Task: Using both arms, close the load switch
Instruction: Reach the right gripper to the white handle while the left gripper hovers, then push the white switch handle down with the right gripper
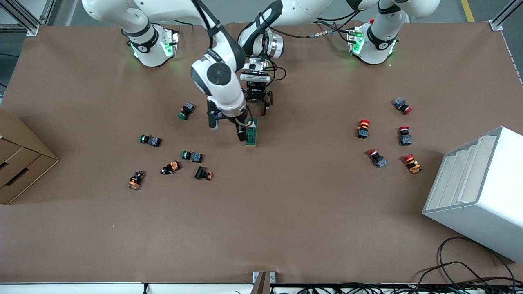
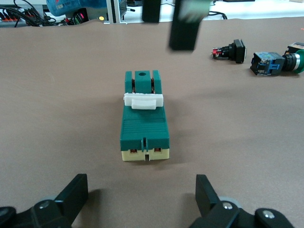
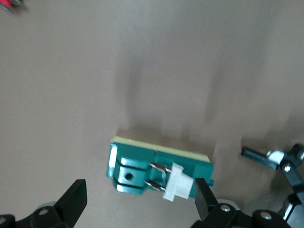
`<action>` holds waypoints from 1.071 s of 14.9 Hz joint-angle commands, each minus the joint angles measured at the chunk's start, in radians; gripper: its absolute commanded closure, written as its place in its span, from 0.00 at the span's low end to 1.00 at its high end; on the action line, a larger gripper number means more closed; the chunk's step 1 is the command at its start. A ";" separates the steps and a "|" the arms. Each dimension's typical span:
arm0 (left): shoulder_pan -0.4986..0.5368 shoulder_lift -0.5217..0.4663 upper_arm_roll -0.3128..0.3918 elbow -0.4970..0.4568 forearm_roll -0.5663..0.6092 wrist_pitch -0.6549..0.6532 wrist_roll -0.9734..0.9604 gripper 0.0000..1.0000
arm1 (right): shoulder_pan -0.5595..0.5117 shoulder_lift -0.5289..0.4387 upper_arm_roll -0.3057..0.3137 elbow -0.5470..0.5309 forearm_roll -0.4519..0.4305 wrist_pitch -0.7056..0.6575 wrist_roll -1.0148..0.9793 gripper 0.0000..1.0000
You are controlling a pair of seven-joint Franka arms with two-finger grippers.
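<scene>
The load switch (image 1: 252, 132), a dark green block with a cream end and a white lever (image 2: 144, 100), lies on the brown table near the middle. My left gripper (image 1: 257, 108) is open and empty, low over the table just off the switch's cream end, farther from the front camera; the switch (image 2: 144, 126) lies ahead of its spread fingers (image 2: 76, 194). My right gripper (image 1: 227, 127) is open and hovers beside the switch toward the right arm's end. In its wrist view the switch (image 3: 156, 171) shows between the fingers, one finger (image 3: 205, 199) close to the white lever.
Green push buttons (image 1: 187, 110) (image 1: 150, 140) (image 1: 192, 156) and small orange and black parts (image 1: 170, 167) lie toward the right arm's end. Red mushroom buttons (image 1: 363, 128) (image 1: 404, 135) lie toward the left arm's end, near a white rack (image 1: 478, 192). A cardboard box (image 1: 20, 163) stands at the right arm's end.
</scene>
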 commanded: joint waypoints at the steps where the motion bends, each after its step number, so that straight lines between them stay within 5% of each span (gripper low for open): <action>1: -0.024 0.043 0.003 0.014 0.011 -0.023 -0.038 0.00 | 0.051 0.031 -0.019 -0.012 -0.006 0.053 0.046 0.00; 6: -0.032 0.043 0.003 0.014 0.005 -0.029 -0.040 0.00 | 0.072 0.059 -0.021 -0.017 -0.007 0.105 0.075 0.00; 16: -0.046 0.046 0.003 0.014 -0.001 -0.063 -0.061 0.00 | 0.164 0.105 -0.120 -0.035 -0.023 0.197 0.075 0.00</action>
